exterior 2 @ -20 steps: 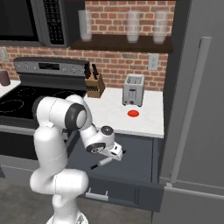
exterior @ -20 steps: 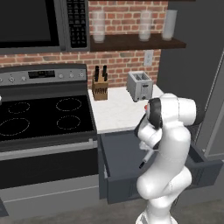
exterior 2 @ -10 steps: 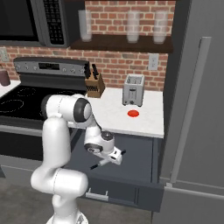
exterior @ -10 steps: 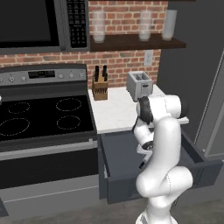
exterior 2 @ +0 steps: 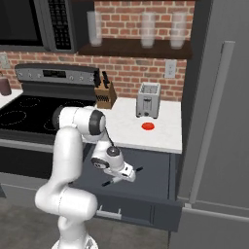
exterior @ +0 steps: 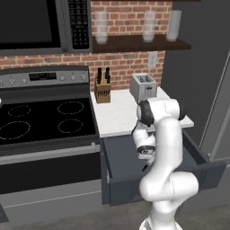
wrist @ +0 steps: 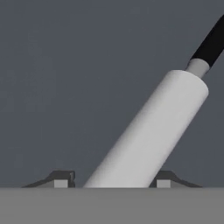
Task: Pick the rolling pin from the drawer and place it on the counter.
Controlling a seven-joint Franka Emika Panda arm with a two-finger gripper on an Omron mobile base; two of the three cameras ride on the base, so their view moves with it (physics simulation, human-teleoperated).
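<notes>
- My arm is still low in the drawer [exterior 2: 155, 171], so I am close to lifting.
- One table [exterior 2: 160, 127], one toaster [exterior 2: 147, 99], one red spot [exterior 2: 148, 126].
- One rolling pin [wrist: 153, 131] lies in the drawer, between my pincer [exterior 2: 127, 173] tips; clamped or not, I cannot tell.

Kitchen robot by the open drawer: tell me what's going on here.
The white arm has reached down into the open drawer, below the counter. Its gripper is at the rolling pin; in the hand view the pale barrel runs between the two fingers, dark handle pointing away. Whether the pin is lifted clear of the drawer floor cannot be told.
</notes>
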